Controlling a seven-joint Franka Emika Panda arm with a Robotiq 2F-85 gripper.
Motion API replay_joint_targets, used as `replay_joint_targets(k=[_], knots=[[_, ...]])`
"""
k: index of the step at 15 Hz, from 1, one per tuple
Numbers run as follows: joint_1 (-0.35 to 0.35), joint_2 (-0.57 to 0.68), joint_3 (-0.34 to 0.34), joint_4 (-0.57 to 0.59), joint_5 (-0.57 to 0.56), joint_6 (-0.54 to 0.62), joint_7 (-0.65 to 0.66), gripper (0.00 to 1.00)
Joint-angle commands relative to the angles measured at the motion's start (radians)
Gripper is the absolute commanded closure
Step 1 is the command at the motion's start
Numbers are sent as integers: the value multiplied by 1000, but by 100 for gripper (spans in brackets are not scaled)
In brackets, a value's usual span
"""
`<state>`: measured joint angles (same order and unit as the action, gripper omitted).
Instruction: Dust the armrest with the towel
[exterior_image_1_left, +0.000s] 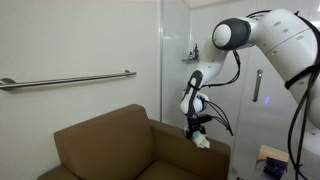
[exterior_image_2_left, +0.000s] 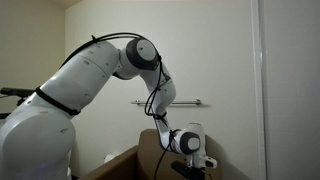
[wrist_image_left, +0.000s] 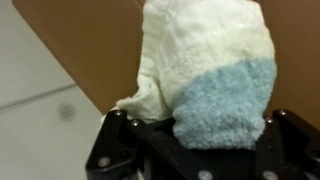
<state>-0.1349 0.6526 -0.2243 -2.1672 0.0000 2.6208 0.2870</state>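
A brown armchair (exterior_image_1_left: 105, 145) stands by the wall. Its near armrest (exterior_image_1_left: 195, 155) runs toward the right. My gripper (exterior_image_1_left: 199, 129) hangs over that armrest and is shut on a towel (exterior_image_1_left: 203, 141), which touches the armrest top. In the wrist view the towel (wrist_image_left: 210, 70) is cream with a light blue fluffy part, bunched between the black jaws (wrist_image_left: 195, 140), over the brown armrest (wrist_image_left: 90, 40). In an exterior view the gripper (exterior_image_2_left: 190, 160) shows low in the frame; the towel is hidden there.
A metal grab rail (exterior_image_1_left: 65, 80) runs along the wall above the chair. A glass door with a handle (exterior_image_1_left: 257, 85) stands behind the arm. A blue and brown box (exterior_image_1_left: 272, 160) sits at the right. Pale floor (wrist_image_left: 40, 110) lies beside the armrest.
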Motion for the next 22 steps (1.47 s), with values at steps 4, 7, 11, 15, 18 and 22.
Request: replay_joint_targets(k=[4,7,11,15,18,22], knots=[[-23,-146,-88,-339,37,-23,29,94],[-43,-172,-165,-445,23,-24,20,95],[28,-251,-287,-478,-63,9,54,95],[163,-346,-335,-379,-202,18,146,95],[218,-347,-282,-237,-267,32,246,95],[210,-179,-175,-13,-241,63,321,95]])
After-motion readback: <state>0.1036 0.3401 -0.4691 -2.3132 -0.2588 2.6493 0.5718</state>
